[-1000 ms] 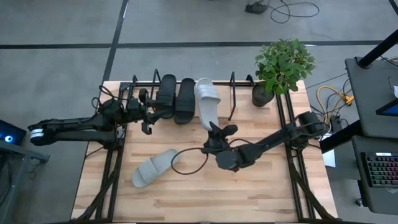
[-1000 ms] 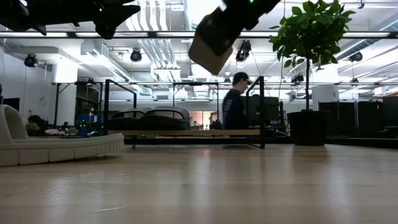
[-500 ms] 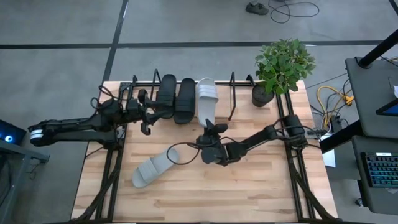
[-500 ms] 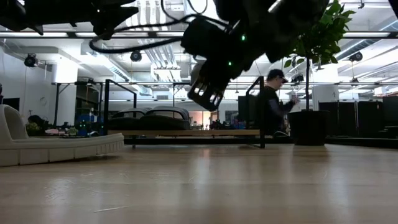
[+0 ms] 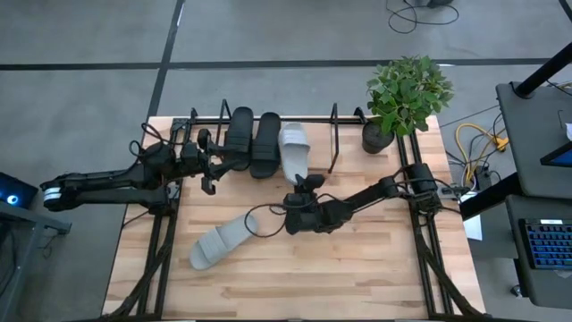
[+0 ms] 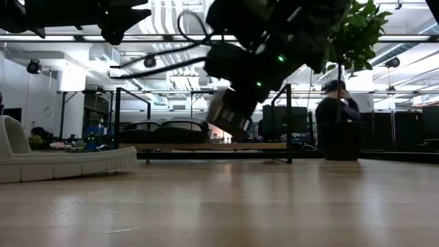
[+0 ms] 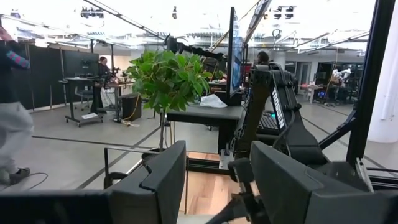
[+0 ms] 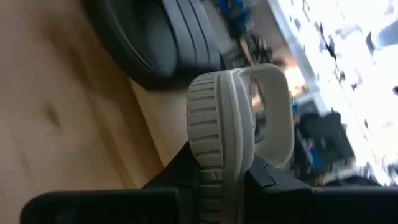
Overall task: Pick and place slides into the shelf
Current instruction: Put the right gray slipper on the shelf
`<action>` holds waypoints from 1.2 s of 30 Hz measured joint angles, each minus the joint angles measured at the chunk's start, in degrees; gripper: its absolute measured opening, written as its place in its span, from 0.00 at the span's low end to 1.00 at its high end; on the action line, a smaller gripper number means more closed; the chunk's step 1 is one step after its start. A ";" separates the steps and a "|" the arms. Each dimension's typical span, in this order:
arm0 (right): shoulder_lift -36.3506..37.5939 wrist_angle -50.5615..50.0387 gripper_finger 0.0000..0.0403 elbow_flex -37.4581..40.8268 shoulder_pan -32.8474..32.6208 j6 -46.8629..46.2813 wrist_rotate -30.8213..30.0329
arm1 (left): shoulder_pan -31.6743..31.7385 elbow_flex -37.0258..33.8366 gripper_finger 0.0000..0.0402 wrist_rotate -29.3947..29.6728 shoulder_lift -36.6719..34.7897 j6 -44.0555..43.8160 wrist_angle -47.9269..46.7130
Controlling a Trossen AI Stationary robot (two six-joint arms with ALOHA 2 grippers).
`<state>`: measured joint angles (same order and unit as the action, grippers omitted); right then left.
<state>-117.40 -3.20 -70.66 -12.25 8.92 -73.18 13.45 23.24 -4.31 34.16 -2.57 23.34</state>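
two dark slides (image 5: pixel 251 143) are already being held side by side in the shelf (image 5: pixel 332 134) at the far edge of the desk (image 5: pixel 375 268), so about half of the task is judged done. a third slide, a light grey one (image 5: pixel 294 152), is being gripped at its heel end by the right end effector (image 5: pixel 302 192), whose fingers are being kept narrow around the sole; its toe end is being pointed into the shelf just beside the dark pair, though whether it is already resting on the base board cannot be told. the last light grey slide (image 5: pixel 222 241) is being left on the desk, near the left front, well apart from both arms. the left end effector (image 5: pixel 214 163) is being kept partly open and empty just beside the dark slides.
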 joint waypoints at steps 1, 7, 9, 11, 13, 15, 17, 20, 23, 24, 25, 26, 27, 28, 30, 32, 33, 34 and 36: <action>0.00 -4.09 0.11 -0.49 0.40 -4.13 -0.02 | 0.00 0.00 0.41 -0.01 0.15 0.00 0.04; 0.00 -17.86 0.11 -1.17 2.50 -19.03 0.29 | 0.02 0.00 0.41 0.01 0.25 0.02 0.08; 0.00 -17.53 0.11 -1.00 3.12 -18.48 1.83 | 0.02 0.00 0.41 0.01 0.18 0.02 0.08; -0.28 -17.14 0.11 -1.07 3.70 -17.20 3.49 | 0.02 0.00 0.41 0.01 0.19 0.02 0.12; -0.83 -17.03 0.11 -1.50 4.11 -14.57 3.95 | 0.02 0.00 0.41 0.01 0.19 0.02 0.11; -1.96 -16.82 0.11 -2.41 4.42 -11.71 4.01 | 0.02 0.00 0.41 0.02 0.27 0.02 0.17; -2.77 -16.40 0.11 -3.48 4.50 -9.76 4.19 | 0.02 0.00 0.41 0.04 0.19 0.02 -0.01; -4.19 -15.12 0.11 -5.45 4.89 -7.08 4.20 | 0.01 0.02 0.41 0.04 0.20 0.02 0.14; -5.79 -15.21 0.11 -7.43 5.91 -5.86 4.43 | 0.01 0.02 0.41 0.04 0.30 0.02 0.17; -6.35 -15.20 0.11 -7.92 6.35 -5.31 4.61 | 0.01 0.02 0.41 0.04 0.24 0.02 0.00; -6.65 -15.37 0.11 -8.28 6.76 -4.78 4.72 | 0.02 0.02 0.41 0.04 0.26 0.02 0.12; -7.03 -15.41 0.11 -8.52 7.13 -4.51 5.13 | 0.02 0.02 0.41 0.04 0.30 0.02 0.14; -7.23 -15.18 0.11 -8.72 7.40 -4.45 5.66 | 0.02 0.02 0.41 0.04 0.30 0.02 0.10; -7.27 -15.15 0.11 -8.74 7.66 -4.61 6.02 | 0.02 0.02 0.41 0.04 0.30 0.02 0.10; -7.30 -15.04 0.11 -8.74 8.01 -5.05 6.20 | 0.02 0.02 0.41 0.04 0.30 0.02 0.09; -7.28 -14.51 0.11 -8.72 8.13 -5.04 6.45 | 0.02 0.02 0.41 0.04 0.30 0.02 0.09; -7.28 -14.07 0.11 -8.72 8.13 -4.95 6.75 | 0.02 0.02 0.41 0.04 0.30 0.07 0.08; -7.30 -13.94 0.11 -8.85 8.15 -4.55 7.43 | 0.01 0.02 0.41 0.04 0.30 0.21 0.08; -7.28 -13.81 0.11 -9.59 8.22 -4.38 9.11 | 0.02 0.02 0.41 0.04 0.30 0.33 0.08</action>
<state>-124.68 -17.01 -80.25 -4.03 4.55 -64.07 13.47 23.27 -4.27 34.46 -2.24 23.42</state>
